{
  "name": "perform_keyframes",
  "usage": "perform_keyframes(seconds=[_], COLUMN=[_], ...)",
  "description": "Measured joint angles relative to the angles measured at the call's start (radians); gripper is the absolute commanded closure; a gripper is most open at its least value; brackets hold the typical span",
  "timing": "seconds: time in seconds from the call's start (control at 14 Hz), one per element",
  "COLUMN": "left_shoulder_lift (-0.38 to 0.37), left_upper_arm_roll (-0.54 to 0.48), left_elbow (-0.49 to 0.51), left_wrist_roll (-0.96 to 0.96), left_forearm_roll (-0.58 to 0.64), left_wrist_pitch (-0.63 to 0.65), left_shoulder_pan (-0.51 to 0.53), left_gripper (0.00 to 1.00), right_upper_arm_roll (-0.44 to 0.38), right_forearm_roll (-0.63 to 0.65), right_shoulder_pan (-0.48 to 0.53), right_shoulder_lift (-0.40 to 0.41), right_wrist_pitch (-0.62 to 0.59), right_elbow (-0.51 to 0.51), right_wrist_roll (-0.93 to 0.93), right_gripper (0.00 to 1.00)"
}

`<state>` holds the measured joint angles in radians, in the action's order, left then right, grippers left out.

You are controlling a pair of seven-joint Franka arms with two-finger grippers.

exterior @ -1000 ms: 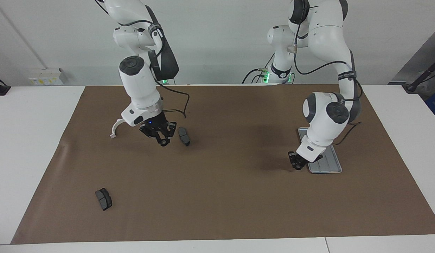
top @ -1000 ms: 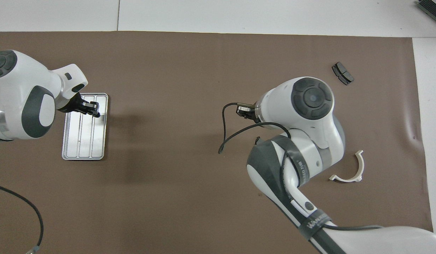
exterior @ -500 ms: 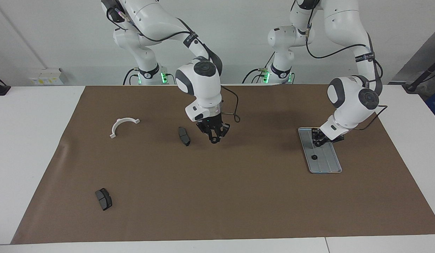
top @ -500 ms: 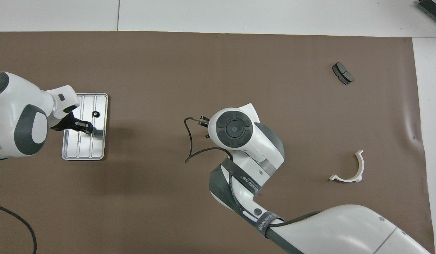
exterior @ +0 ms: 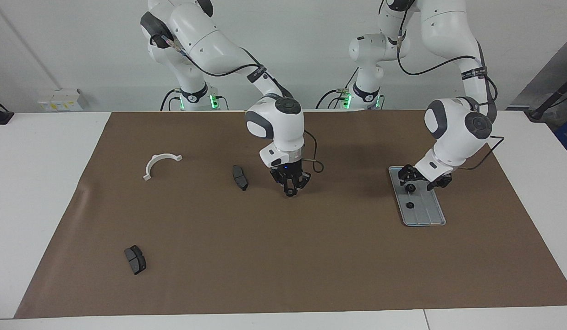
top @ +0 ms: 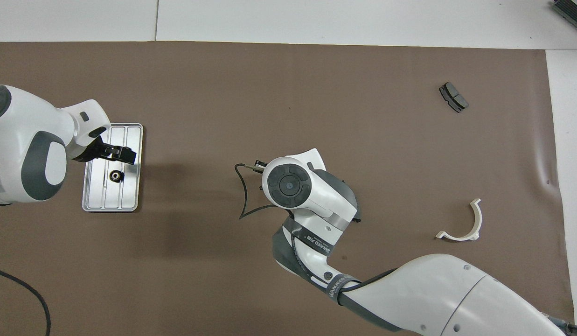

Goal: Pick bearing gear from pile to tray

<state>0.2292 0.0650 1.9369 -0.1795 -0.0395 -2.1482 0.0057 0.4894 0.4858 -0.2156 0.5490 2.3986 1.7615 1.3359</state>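
The silver tray lies at the left arm's end of the brown mat. Two small black bearing gears lie on it: one toward its end farther from the robots, one near its middle. My left gripper hangs open just over the tray and covers the first gear in the overhead view. My right gripper is shut on another small black gear, low over the mat's middle beside a brake pad. Its own wrist hides it from above.
What is left of the pile is scattered toward the right arm's end: a white curved bracket and a second brake pad, farther from the robots. The right arm's cable loops beside its wrist.
My right gripper has carried its gear from beside the bracket past the brake pad toward the tray. My left gripper moved from the tray's edge to over it; gears now lie there.
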Motion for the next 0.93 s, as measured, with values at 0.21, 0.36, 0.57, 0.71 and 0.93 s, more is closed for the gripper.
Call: perform_keyframes(seconds=[0.21,0.36,0.57,0.71,0.93], left_shoulder_lift=[0.002,0.008,0.029,0.071,0.166], left_upper_arm_roll=[0.005,0.006,0.007,0.007,0.006], left_elbow=[-0.037,-0.056,-0.088,-0.153,-0.236], left_wrist_roll=[0.187,0.274,0.393,0.484,0.594], left_forearm_roll=[-0.001,-0.001,-0.027,-0.029,-0.027], left_wrist_pitch=[-0.015,-0.036,-0.096,-0.092,-0.09], left_shoulder_pan=[-0.103,-0.155,-0.223,-0.285,-0.413], left_gripper=[0.0,0.0,0.0,0.0,0.0], right_upper_arm_roll=[0.001,0.001,-0.005,-0.03,-0.127], right_forearm_roll=[0.003,0.011,0.036,0.037,0.014], right_shoulder_pan=[-0.002,-0.001,0.024,0.052,0.072], right_shoulder_lift=[0.005,0.005,-0.024,-0.085,-0.184], right_wrist_pitch=[0.004,0.004,-0.015,-0.061,-0.119], right_elbow=[0.0,-0.001,-0.017,-0.026,-0.028], right_wrist_roll=[0.003,0.004,-0.012,-0.102,-0.305], right_gripper=[0.0,0.0,0.0,0.0,0.0])
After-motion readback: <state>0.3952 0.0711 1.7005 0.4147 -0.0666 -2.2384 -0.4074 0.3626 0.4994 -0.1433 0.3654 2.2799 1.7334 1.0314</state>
